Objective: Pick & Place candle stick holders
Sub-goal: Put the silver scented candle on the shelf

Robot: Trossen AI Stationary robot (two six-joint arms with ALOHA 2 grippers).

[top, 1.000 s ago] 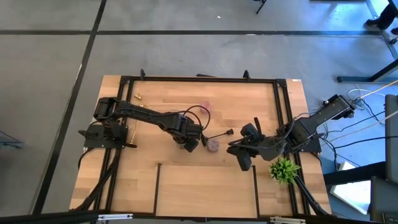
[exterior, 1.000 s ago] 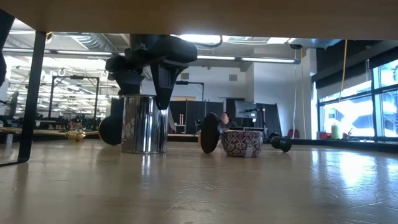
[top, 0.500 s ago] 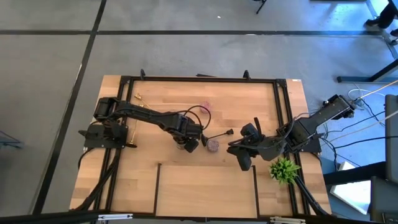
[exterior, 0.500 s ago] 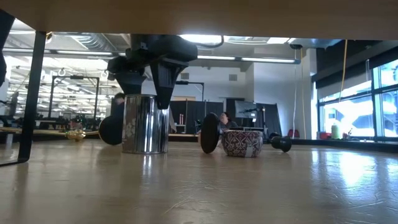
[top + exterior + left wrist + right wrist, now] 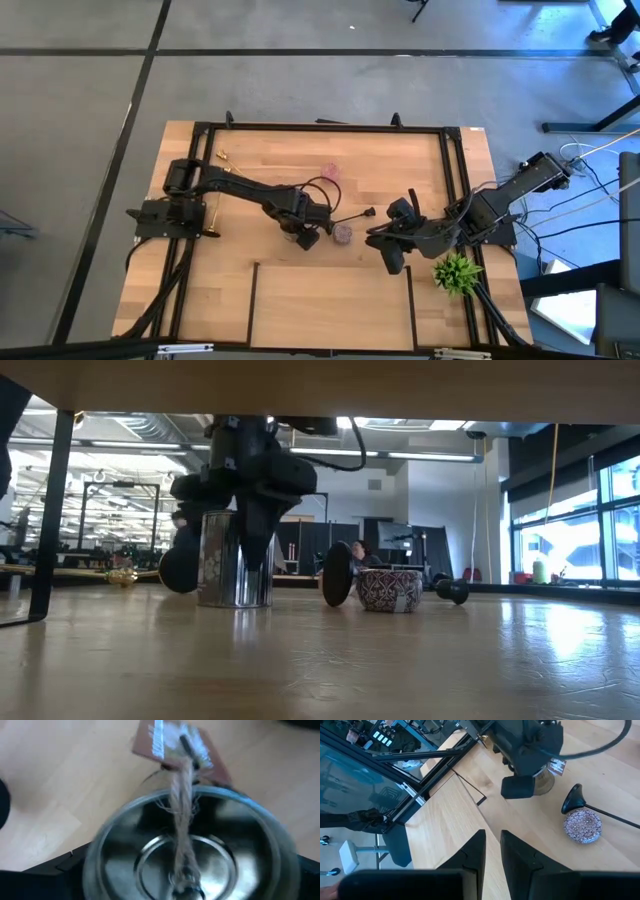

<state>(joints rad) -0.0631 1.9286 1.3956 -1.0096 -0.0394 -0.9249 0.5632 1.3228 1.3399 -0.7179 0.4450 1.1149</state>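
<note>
Pink holder [image 5: 342, 233] beside silver holder [image 5: 234, 558]

**A robot lab in a large open hall**

The wooden table [image 5: 330, 290] stands on a bare grey concrete floor [image 5: 300, 90] marked with dark lines, framed by black metal rails [image 5: 320, 127]. Loose cables [image 5: 590, 215] trail beside it. Across the table top, the room shows exposed ceiling ducts [image 5: 130, 428], strip lights [image 5: 400, 456], tall windows [image 5: 575, 535] and rows of further metal-framed workstations [image 5: 100, 520].
</note>
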